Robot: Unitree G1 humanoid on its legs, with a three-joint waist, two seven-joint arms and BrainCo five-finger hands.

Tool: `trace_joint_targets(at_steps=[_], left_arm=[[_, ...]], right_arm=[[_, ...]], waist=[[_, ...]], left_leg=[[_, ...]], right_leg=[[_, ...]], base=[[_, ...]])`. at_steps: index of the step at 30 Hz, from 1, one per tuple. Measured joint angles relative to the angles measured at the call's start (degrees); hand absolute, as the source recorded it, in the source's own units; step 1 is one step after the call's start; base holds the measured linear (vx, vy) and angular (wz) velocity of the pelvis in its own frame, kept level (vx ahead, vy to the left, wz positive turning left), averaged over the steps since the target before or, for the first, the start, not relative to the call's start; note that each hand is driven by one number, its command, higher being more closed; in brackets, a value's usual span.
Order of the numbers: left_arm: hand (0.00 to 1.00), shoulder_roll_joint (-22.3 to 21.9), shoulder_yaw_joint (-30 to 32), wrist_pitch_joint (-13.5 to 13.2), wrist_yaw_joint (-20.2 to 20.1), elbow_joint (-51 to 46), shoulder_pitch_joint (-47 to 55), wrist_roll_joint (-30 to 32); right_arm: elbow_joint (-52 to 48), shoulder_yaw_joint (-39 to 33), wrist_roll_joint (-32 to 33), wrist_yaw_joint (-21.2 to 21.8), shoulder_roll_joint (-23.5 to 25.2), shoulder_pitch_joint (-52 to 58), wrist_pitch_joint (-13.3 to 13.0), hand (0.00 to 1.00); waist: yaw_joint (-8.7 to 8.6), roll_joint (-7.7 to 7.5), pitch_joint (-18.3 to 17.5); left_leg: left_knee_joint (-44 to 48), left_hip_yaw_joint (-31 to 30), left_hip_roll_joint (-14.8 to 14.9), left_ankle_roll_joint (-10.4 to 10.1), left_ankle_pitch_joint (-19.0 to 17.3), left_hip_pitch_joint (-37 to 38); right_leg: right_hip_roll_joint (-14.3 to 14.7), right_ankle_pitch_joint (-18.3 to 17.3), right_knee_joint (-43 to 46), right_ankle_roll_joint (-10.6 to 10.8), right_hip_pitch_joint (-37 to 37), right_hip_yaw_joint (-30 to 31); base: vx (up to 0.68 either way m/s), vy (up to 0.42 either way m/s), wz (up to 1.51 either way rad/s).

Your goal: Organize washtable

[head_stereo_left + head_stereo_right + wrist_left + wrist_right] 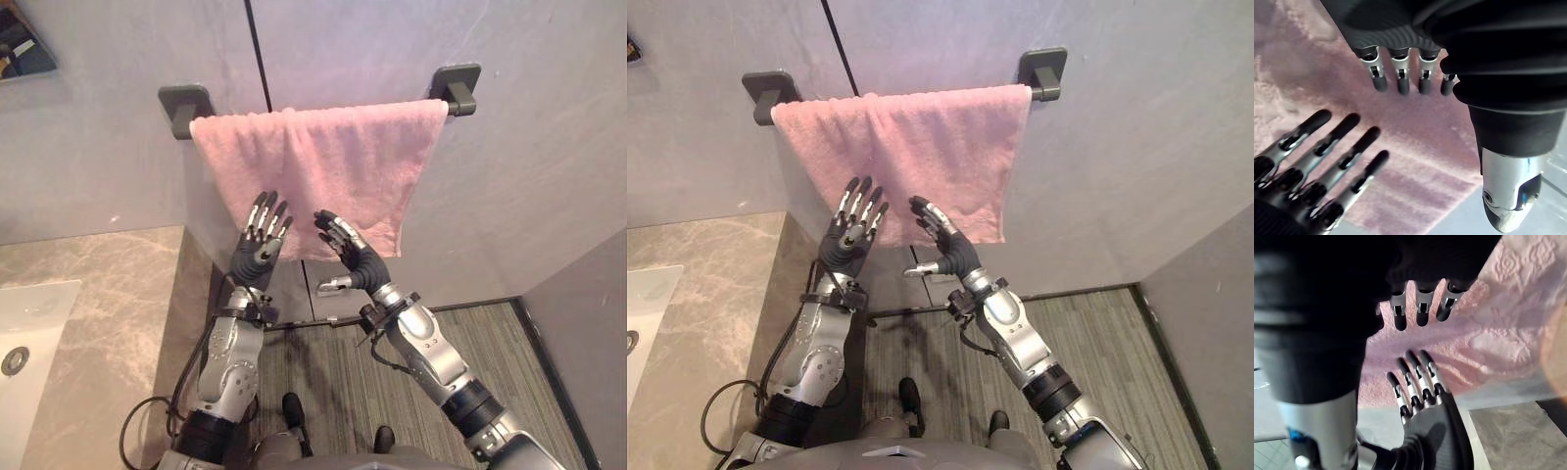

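Hanging off the towel rail (pixel 457 90) on the grey wall (pixel 529 176) is the pink towel (pixel 333 157), spread across nearly the whole rail; its bottom edge runs crooked, with the corner under the rail's right end drooping lower than the rest.

Both of the robot's hands are up below the rail, in front of the towel's lower half. The left hand (pixel 259 247) has its fingers straight and fanned, palm toward the head camera; the right hand (pixel 356 258) sits just beside it, fingers loosely extended, thumb sticking out. Neither hand has hold of anything. The wrist views put the fingertips right up close to the cloth, but whether they actually touch it can't be told.

Down and to the left of the rail there's the marble counter (pixel 118 284) with the white sink (pixel 34 323), well apart from both hands.

Best guess on the step: the robot's on the towel-tidying bit, lined up to straighten the hang. The next move calls for closing the fingers on the lower edge, 1 hand per side, and tugging gently down so the hem evens out; pull too hard on 1 side and the towel probably slides off the rail.
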Motion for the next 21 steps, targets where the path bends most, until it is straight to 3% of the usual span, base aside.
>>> trace_joint_targets(at_steps=[8,15,21], left_arm=[[0.00,-0.4,-1.7,0.0,2.5,3.8,-5.8,-1.0],[0.00,-0.8,-0.5,-0.2,4.9,7.4,-9.4,-1.0],[0.00,-1.2,5.0,-0.3,8.2,14.1,-14.9,0.2]], right_arm=[[1.8,-0.8,-0.3,-2.9,-0.1,-6.0,0.8,0.00],[4.0,-10.3,-0.2,-6.7,-0.1,-8.9,0.7,0.00],[6.7,-19.5,0.0,-9.1,-0.6,-11.4,0.5,0.00]], waist=[[0.09,0.05,0.3],[0.06,0.15,0.7],[-0.14,1.02,3.2]], left_leg=[[0.0,-0.1,0.0,0.0,0.0,-0.8],[0.0,0.9,0.1,0.1,0.1,-1.1],[0.0,1.5,0.2,0.1,0.1,-0.5]], right_leg=[[0.0,0.0,0.2,0.0,-0.8,-0.1],[0.0,0.0,0.4,0.0,-1.2,0.6],[0.0,0.1,1.3,0.0,-1.5,1.5]], base=[[0.00,0.000,0.00],[0.01,-0.001,-0.04],[-0.02,0.003,-0.06]])
